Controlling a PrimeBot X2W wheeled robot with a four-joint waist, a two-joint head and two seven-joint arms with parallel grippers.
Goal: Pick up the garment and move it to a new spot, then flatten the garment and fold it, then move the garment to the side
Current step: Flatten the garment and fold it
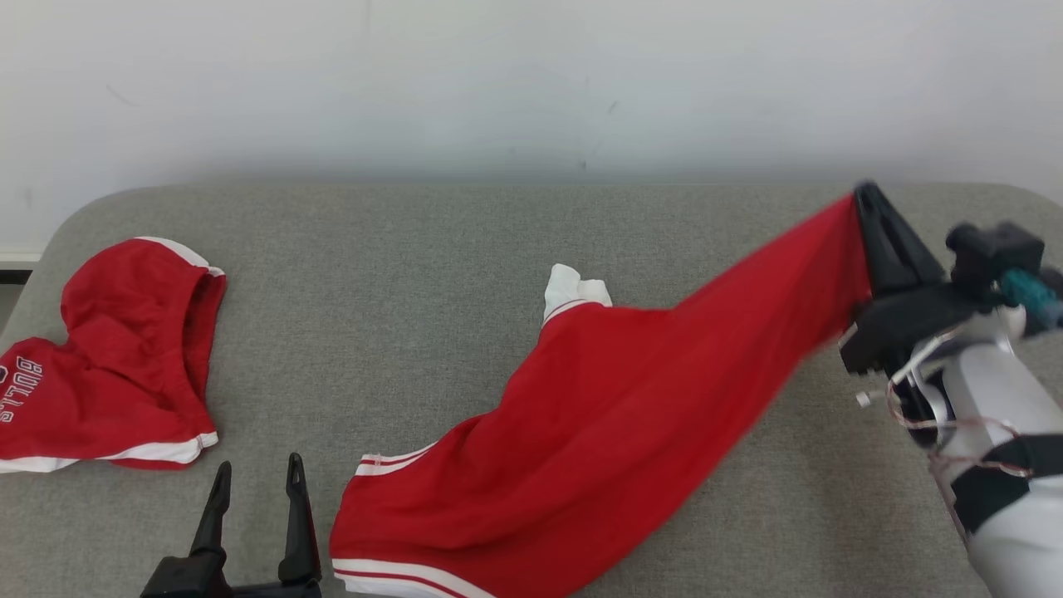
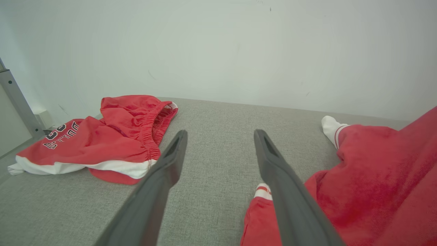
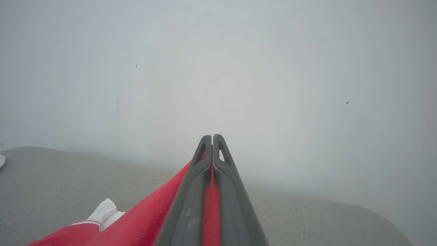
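Note:
The garment (image 1: 614,415) is red cloth with white trim, stretched from the table's front middle up to the right. My right gripper (image 1: 868,199) is shut on its upper corner and holds that end lifted off the grey table (image 1: 415,249). In the right wrist view the gripper (image 3: 212,138) pinches red cloth (image 3: 150,215) between closed fingers. My left gripper (image 1: 257,477) stands open at the lower left, just left of the garment's white-striped hem. In the left wrist view its fingers (image 2: 276,171) spread wide, with the garment (image 2: 375,177) to their right.
A second red garment (image 1: 124,357) with white lettering and white trim lies at the table's left end, also in the left wrist view (image 2: 112,136). A pale wall (image 1: 531,83) runs behind the table. A grey metal post (image 2: 13,99) stands off the left end.

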